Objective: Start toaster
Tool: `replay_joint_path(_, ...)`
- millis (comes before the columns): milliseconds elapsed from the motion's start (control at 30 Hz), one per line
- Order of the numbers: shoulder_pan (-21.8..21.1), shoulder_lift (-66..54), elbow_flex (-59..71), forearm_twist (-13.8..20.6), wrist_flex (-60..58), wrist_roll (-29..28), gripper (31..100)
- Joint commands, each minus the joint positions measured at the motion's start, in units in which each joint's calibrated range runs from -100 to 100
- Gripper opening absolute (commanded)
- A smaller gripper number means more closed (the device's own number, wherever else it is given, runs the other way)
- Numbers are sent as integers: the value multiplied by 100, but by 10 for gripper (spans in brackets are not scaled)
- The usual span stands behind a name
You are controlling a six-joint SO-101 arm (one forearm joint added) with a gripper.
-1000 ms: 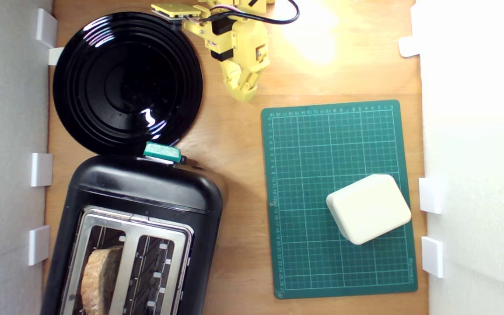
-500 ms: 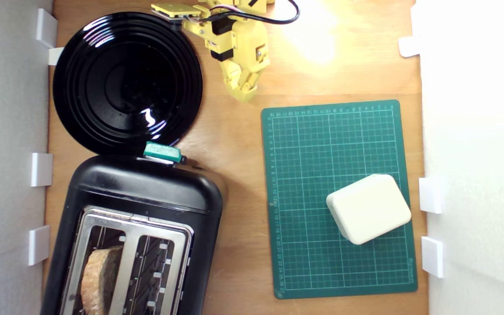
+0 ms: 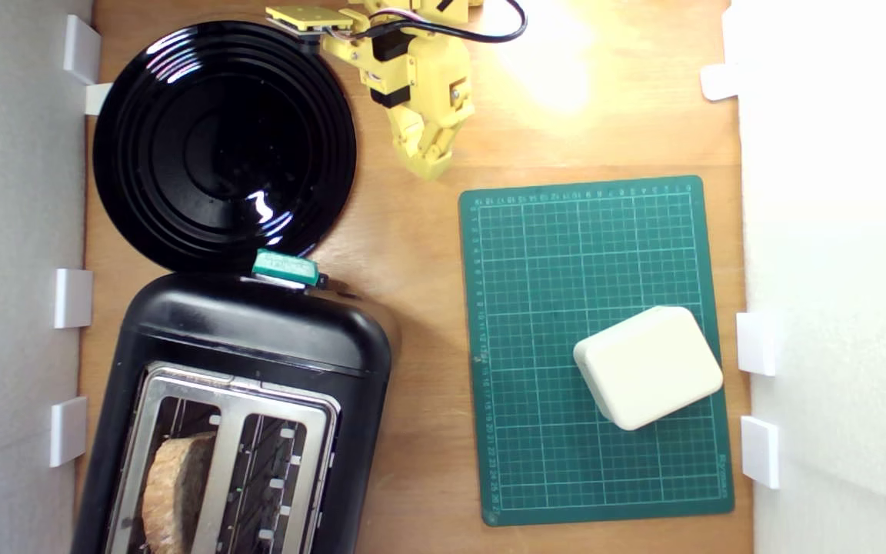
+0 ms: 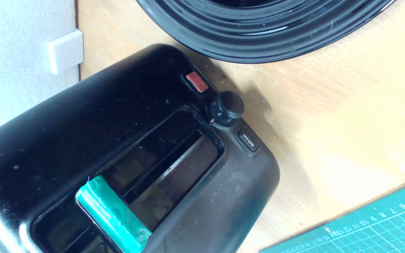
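Glossy black, bottom corner at the exterior view's left — the toaster (image 3: 251,338), a slice of bread (image 3: 178,481) sitting in one of its silver-topped slots. Its teal lever (image 3: 285,268) pokes out of the end facing the round black plate (image 3: 224,142), which sits just beyond. Off to the exterior view's right of the toaster lies a green cutting mat (image 3: 551,254) carrying a cream box (image 3: 647,366). Just to the exterior view's right of the plate, well apart from the lever, hangs the yellow gripper (image 3: 429,163) — fingers pinched together, holding nothing.
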Motion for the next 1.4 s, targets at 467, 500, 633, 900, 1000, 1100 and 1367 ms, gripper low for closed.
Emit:
replay_joint_path(467,254,-50,19,150,57,68,314)
replay_joint_path(500,262,16,1,271,57,152,314)
replay_joint_path(633,278,491,-635,347,75,576,313)
replay_joint_path(900,659,2223,-2461,337,57,1132,319)
replay_joint_path(1000,747,2881,-3106,422,57,1420,314)
replay_joint_path(1100,1072,3455,-3697,422,49,1730,314)
replay_joint_path(1367,1278,4529,-4833,1181,23,2354,313)
